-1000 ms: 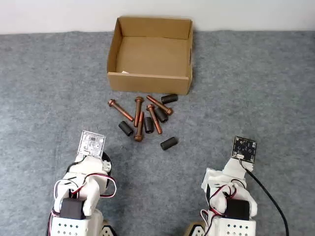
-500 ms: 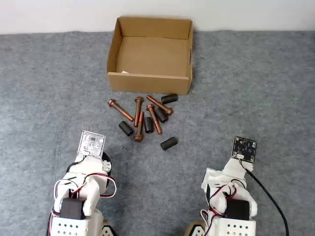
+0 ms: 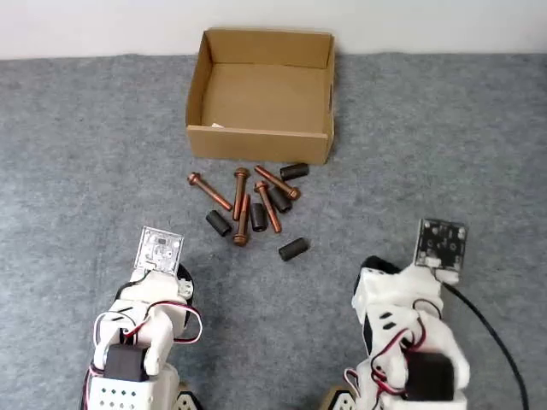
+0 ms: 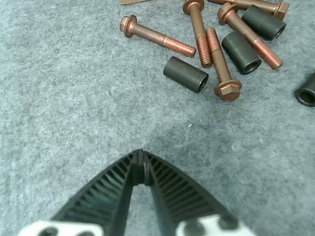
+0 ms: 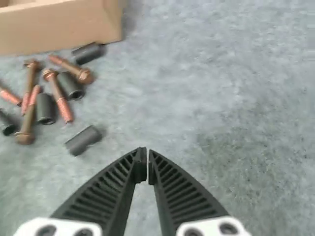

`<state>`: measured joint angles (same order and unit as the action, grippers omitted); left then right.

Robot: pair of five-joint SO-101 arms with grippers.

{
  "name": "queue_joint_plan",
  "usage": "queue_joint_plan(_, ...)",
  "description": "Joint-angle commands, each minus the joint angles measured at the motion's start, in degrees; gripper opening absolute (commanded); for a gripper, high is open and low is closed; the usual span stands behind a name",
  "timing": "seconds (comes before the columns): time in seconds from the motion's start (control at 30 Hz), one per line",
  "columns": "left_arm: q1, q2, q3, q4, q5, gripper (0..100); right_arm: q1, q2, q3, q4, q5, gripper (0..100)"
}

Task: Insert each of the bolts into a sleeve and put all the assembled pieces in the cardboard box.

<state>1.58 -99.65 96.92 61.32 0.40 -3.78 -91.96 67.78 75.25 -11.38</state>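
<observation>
Item: five copper-coloured bolts and five black sleeves, loose on the grey felt table cover (image 3: 444,145), none yet joined. They lie in a scatter just in front of the cardboard box (image 3: 256,143), which sits open-topped at the far edge with no assembled pieces inside. The outermost bolt (image 3: 209,191) lies clear of the rest. The others crowd together, two of them side by side and touching, with sleeves wedged among them. A rear sleeve (image 3: 294,171) lies just beside the box's front wall, leaving little room to approach from that side. The lone sleeve (image 3: 293,249) rests apart from the cluster on its near side, with bare felt all round it – judged the easiest first pick. Left gripper (image 4: 142,164): jaws closed on nothing, tips meeting, held low over bare felt and aimed at the nearest cluster sleeve (image 4: 186,74). Right gripper (image 5: 147,164): likewise closed and empty, the lone sleeve ahead and off to one side of it. Open felt lies between both arms and the parts – ample room, by this reading, to open the jaws and descend.
</observation>
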Motion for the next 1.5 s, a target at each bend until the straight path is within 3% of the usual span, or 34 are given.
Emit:
queue_joint_plan(0.0, -0.3, -0.4, -0.2, -1.5, -0.2, 0, -3.4, 16.0, -13.9, 3.0, -1.3, 0.8)
queue_joint_plan(0.23, -0.3, -0.4, -0.2, -1.5, -0.2, 0, -13.4, 47.1, -33.3, 9.0, -15.1, 0.9)
queue_joint_plan(0.43, -0.3, -0.4, -0.2, -1.5, -0.2, 0, -17.8, 61.2, -36.4, 2.8, -24.6, 1.4)
queue_joint_plan(0.6, -0.3, -0.4, -0.2, -1.5, -0.2, 0, -22.5, 67.4, -36.5, -2.7, -31.9, 13.2)
queue_joint_plan(0.7, -0.3, -0.4, -0.2, -1.5, -0.2, 0, -25.2, 70.4, -36.5, -4.8, -33.1, 18.4)
queue_joint_plan(1.1, -0.3, -0.4, -0.2, -1.5, -0.2, 0, -26.0, 81.1, -36.6, -17.5, -33.3, 17.3)
queue_joint_plan(1.47, -0.3, -0.4, -0.2, -1.5, -0.2, 0, -25.7, 92.6, -46.7, -17.5, -34.8, 17.3)
